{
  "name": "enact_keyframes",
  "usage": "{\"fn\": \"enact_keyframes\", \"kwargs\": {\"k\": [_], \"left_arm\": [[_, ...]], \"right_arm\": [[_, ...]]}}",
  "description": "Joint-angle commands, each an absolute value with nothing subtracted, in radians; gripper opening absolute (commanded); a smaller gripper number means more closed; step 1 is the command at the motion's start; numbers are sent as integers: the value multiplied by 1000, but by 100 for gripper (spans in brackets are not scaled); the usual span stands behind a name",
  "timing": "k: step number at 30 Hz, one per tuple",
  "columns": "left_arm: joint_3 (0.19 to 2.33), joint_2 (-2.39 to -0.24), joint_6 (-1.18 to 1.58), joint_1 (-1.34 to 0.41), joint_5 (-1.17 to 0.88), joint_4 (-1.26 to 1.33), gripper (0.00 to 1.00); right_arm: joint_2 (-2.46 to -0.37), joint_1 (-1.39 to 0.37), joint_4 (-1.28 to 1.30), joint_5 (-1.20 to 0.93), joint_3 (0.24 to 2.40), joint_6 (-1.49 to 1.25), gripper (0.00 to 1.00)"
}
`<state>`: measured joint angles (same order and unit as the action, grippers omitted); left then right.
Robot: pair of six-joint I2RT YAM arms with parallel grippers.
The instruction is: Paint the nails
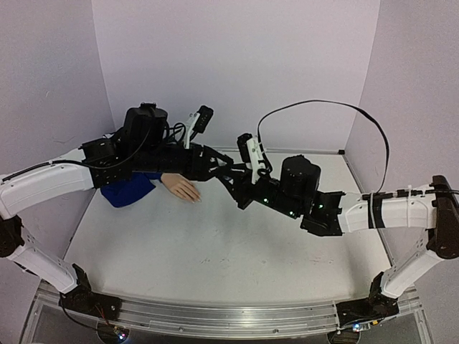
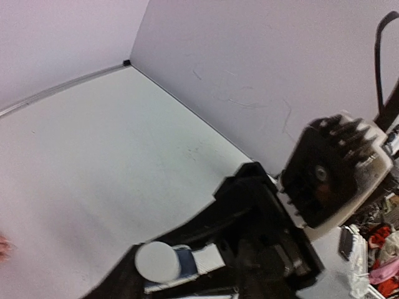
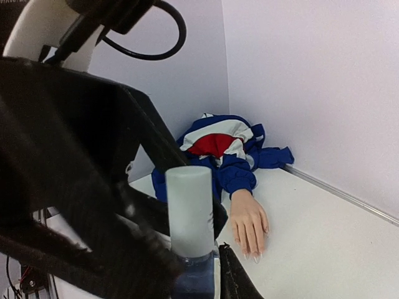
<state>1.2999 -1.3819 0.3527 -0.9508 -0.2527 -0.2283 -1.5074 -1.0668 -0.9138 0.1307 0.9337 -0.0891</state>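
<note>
Locating the nails [image 3: 249, 251] from the right tool [image 3: 201, 281]: which way do they lie? (Operator)

Ahead of it, lower down, and toward the right of its wrist view. They tip the mannequin hand [image 3: 248, 217], which rests palm down on the table [image 3: 324, 230], protruding from the blue, red and white sleeve [image 3: 215, 144]. (Technician)

Long axis? (Operator)

Sleeve to fingertips, with the fingertips pointing back toward the right tool. Judged from that, a brush would meet the nails head-on, travelling along the fingers. (Technician)

Tool states? (Operator)

The right tool is closed on the blue base of the small bottle [image 3: 193, 269], whose white cap [image 3: 189, 208] is on. The left tool [image 1: 214, 163] sits just beside that cap. Whether its jaws are apart or clamped on the cap cannot be told. (Technician)

Which arm is nearer? (Operator)

In the top view the left tool is slightly nearer the mannequin hand, and its arm passes above the sleeve. Both tools appear raised off the table, near the hand but not touching it. Judgement: the cap must come off before any nail can be reached. (Technician)
</note>
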Motion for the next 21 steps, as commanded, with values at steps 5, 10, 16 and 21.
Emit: {"fn": "enact_keyframes", "kwargs": {"k": [5, 10, 16, 21], "left_arm": [[1329, -1295, 371, -957, -411, -346, 73], [1396, -1304, 375, -953, -398, -524, 74], [1436, -1327, 385, -953, -377, -605, 67], [1473, -1343, 396, -953, -357, -640, 55]], "right_arm": [[-1439, -973, -964, -163, 891, -28, 0], [-1425, -973, -899, -237, 891, -8, 0], [-1452, -974, -831, -306, 930, 44, 0], [-1459, -973, -824, -328, 941, 42, 0]]}}
